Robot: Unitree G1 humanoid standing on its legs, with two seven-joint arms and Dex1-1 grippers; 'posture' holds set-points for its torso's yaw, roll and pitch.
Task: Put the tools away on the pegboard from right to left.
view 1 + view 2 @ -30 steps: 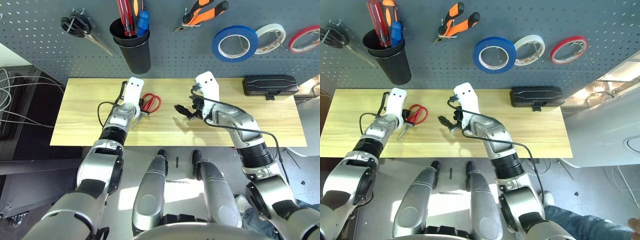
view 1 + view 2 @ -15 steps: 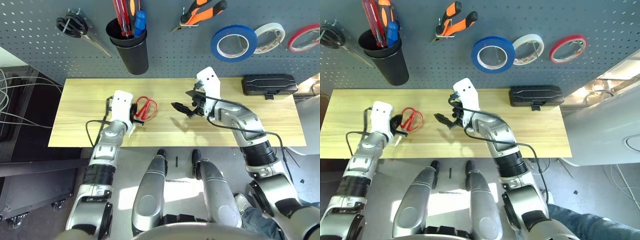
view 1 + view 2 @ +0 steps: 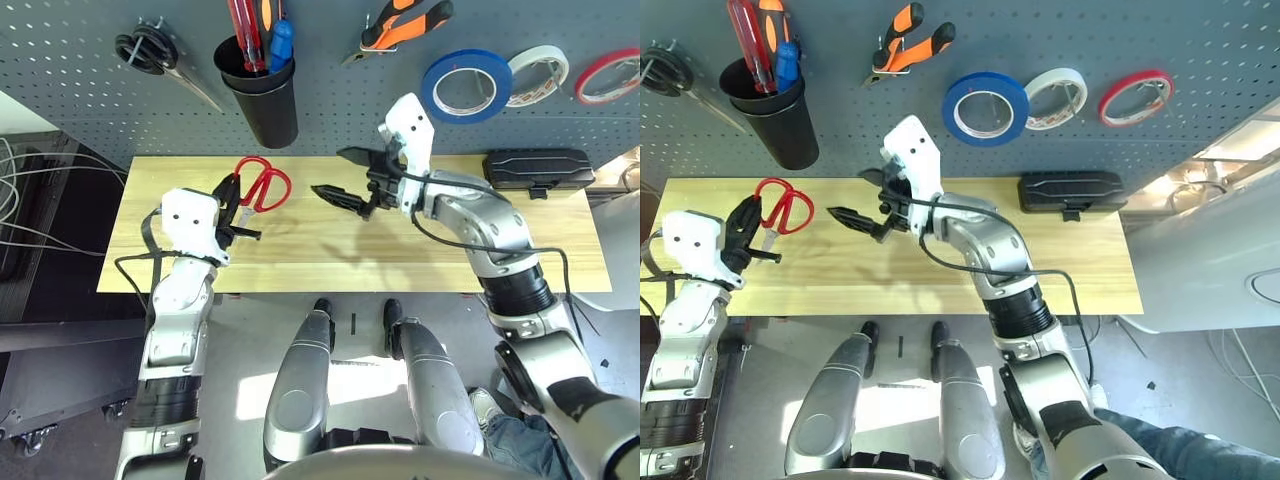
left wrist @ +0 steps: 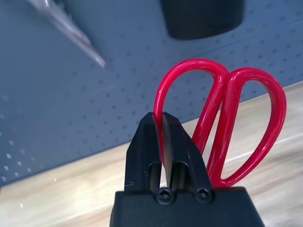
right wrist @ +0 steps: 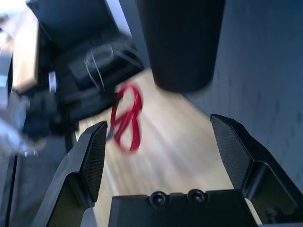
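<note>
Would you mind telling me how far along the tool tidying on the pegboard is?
Mostly done: the blue tape and the pliers hang on the pegboard, and the blue screwdriver stands in the cup. In hand: the left hand is shut on the red scissors, lifted off the table. Left: hanging them. The right hand is open and empty.

Bright, even light with soft shadows on the table (image 3: 330, 250); right wrist view motion-blurred

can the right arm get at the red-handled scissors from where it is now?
Probably yes. The open right gripper faces the red-handled scissors across bare wooden table, but the shut left gripper already pinches one handle loop.
</note>
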